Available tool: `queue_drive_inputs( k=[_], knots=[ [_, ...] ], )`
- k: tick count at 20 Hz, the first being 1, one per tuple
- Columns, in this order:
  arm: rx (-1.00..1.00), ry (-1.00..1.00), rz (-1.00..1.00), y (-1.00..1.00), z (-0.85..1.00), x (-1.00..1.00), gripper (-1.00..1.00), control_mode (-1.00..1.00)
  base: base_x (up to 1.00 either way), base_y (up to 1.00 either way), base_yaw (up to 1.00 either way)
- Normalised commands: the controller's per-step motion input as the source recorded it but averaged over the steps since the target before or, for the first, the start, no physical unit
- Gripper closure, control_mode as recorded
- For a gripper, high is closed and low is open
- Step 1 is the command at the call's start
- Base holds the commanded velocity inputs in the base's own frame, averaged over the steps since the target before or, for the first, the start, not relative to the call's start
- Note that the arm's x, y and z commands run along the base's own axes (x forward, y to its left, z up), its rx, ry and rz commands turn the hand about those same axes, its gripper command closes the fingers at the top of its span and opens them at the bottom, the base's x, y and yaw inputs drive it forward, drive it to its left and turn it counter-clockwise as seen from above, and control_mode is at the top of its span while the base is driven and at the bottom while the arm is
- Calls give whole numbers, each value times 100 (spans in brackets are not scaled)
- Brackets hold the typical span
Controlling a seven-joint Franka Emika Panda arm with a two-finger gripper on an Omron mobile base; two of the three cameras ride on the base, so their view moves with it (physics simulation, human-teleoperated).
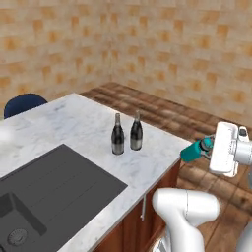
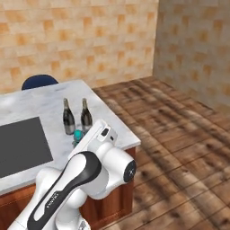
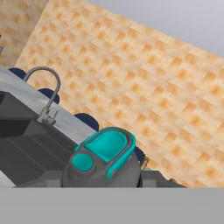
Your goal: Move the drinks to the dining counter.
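Pincer (image 1: pixel 205 147) grips teal bottle (image 1: pixel 193 151) horiz. (pointing toward dining counter (image 1: pixel 74 128)).

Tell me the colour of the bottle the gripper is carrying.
Teal, with a dark cap. The bottle in the gripper shows best in the left base view.

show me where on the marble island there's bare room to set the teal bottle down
Free marble lies on the dining counter between the two wine bottles and the blue chair, and along the near edge right of the black sink. The corner by the wine bottles is tightest. The teal bottle hangs in the gripper just off that corner.
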Motion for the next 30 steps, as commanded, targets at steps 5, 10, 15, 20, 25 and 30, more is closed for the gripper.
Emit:
queue_drive_inputs(
  k=[5,10,15,20,25,30],
  knots=[
    [0,0,0,0,0,0,100,100,85,-3,28],
    [0,0,0,0,0,0,100,100,87,-5,31],
    [0,0,0,0,0,0,100,100,80,0,33],
    [0,0,0,0,0,0,100,100,81,0,36],
    [0,0,0,0,0,0,100,100,86,0,37],
    [0,0,0,0,0,0,100,100,86,0,37]
  ],
)
